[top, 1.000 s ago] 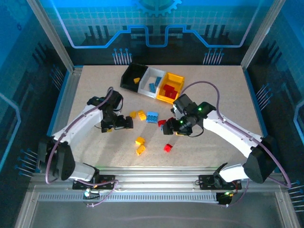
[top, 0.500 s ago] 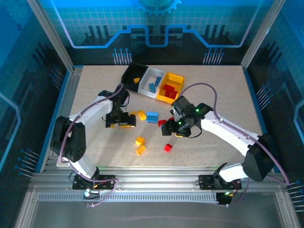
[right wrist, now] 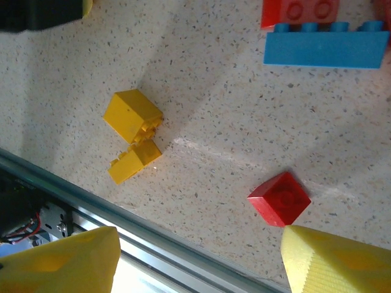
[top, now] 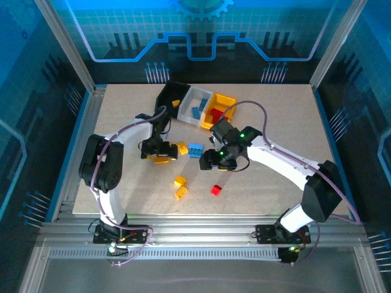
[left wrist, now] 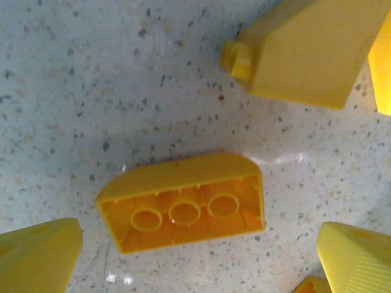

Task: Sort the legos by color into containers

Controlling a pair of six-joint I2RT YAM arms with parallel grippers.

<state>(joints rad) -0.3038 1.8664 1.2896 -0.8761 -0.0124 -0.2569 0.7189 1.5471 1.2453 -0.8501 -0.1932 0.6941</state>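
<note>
Nearest me on the counter (top: pixel 275 122), two yellow bricks (top: pixel 179 180) and a red brick (top: pixel 215 190) lie loose. My right pincer (top: pixel 209 161) hangs just beyond them, fingers apart, holding nothing. My left pincer (top: pixel 160 156) stands wide apart astride a hollow-side-up yellow brick (left wrist: pixel 183 210), with a second yellow piece (left wrist: pixel 305 49) crowding close. A blue brick (top: pixel 195 149) lies between the pincers. Farthest away, the joined bins (top: pixel 198 105) hold bricks.

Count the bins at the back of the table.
3, joined in a row: black bin on the left, white bin in the middle, yellow bin on the right.
</note>
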